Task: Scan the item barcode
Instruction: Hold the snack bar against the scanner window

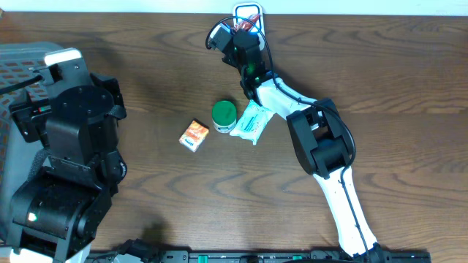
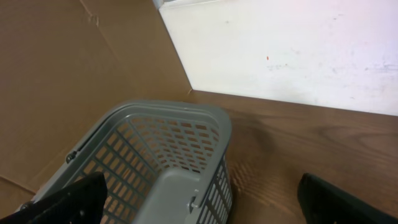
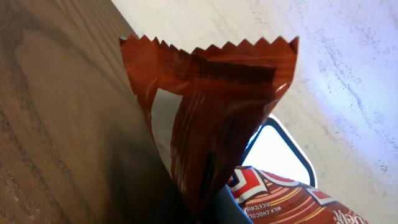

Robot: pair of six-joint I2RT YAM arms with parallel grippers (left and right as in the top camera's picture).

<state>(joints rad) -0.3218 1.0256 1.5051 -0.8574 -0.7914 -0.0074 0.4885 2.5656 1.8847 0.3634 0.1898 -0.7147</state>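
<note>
As your right gripper (image 1: pixel 238 33) clenches the red snack wrapper (image 3: pixel 211 106) at the tabletop's (image 1: pixel 380 73) far edge, beside the white scanner (image 1: pixel 248 10): turn the barcode squarely toward it. Left gripper (image 2: pixel 202 199): released.

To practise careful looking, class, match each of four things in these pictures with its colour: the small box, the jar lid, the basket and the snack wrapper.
Things:
1. small box
2. jar lid
3. basket
4. snack wrapper

Colours:
A. grey
B. reddish-brown
C. orange
D. green

Pairs: 1-C, 2-D, 3-A, 4-B
</note>
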